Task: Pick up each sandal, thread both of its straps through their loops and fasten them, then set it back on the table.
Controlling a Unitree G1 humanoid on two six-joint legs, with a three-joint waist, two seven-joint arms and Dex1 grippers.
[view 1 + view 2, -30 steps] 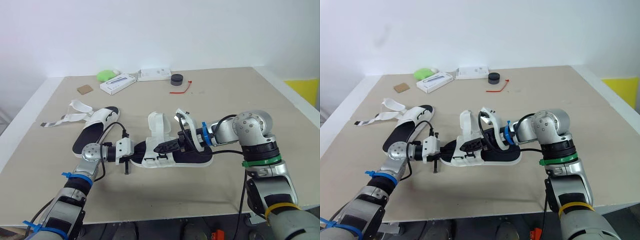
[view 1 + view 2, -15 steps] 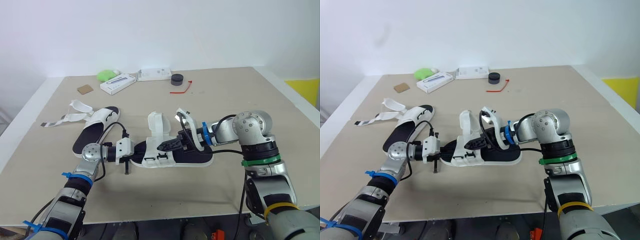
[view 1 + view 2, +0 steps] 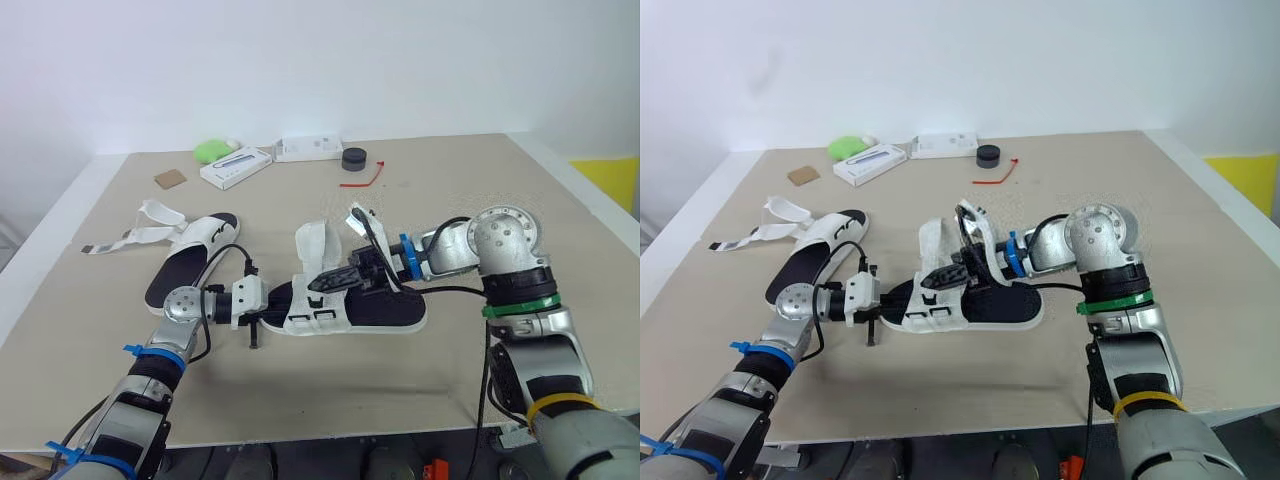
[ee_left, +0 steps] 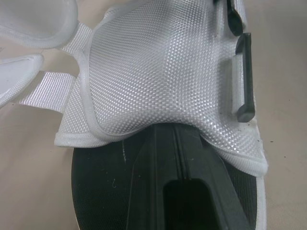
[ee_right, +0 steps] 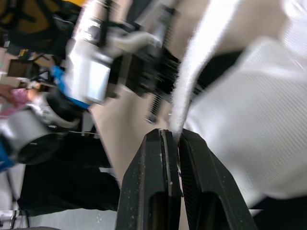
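The near sandal (image 3: pixel 385 312) is lying mid-desk (image 3: pixel 470 180), heel toward three o'clock. The left jaws, pressed together, are resting on its insole at the toe. The right jaws, reaching in from three o'clock, are pinching its white strap (image 5: pixel 194 72). The other sandal (image 3: pixel 192 258) is lying at ten o'clock.

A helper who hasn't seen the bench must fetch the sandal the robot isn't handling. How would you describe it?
Start at the near half of the beige table, where two sandals lie. It is the far-left sandal, black-soled, with its white straps splayed loose on the tabletop; the middle sandal has its white upper standing up instead.
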